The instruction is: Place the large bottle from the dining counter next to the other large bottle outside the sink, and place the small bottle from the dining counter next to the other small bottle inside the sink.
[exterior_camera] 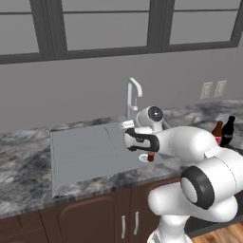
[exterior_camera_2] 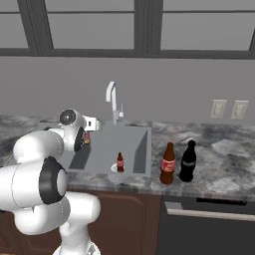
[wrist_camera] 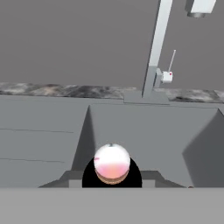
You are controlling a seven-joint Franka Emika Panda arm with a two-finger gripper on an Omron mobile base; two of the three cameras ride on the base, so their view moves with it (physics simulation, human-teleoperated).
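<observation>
My gripper (exterior_camera_2: 87,135) is shut on the small bottle (wrist_camera: 112,162). In the hand view I see it end-on, pale pink above orange, with the gripper (wrist_camera: 112,178) closed around it. It hangs over the left part of the grey sink (exterior_camera_2: 134,142) basin. The other small bottle (exterior_camera_2: 120,162), dark with a red band, stands upright near the basin's front; it also shows as the dark red-banded bottle (exterior_camera: 151,156) just below my forearm. On the counter right of the sink the brown, red-labelled large bottle (exterior_camera_2: 168,164) stands close beside the other, black large bottle (exterior_camera_2: 188,161).
The tall chrome faucet (exterior_camera_2: 113,102) rises behind the basin, and the same faucet (wrist_camera: 155,52) stands ahead in the hand view. A ribbed drainboard (exterior_camera: 80,152) lies left of the basin. Marbled counter (exterior_camera_2: 224,159) runs right, with wall outlets (exterior_camera_2: 228,109) above it.
</observation>
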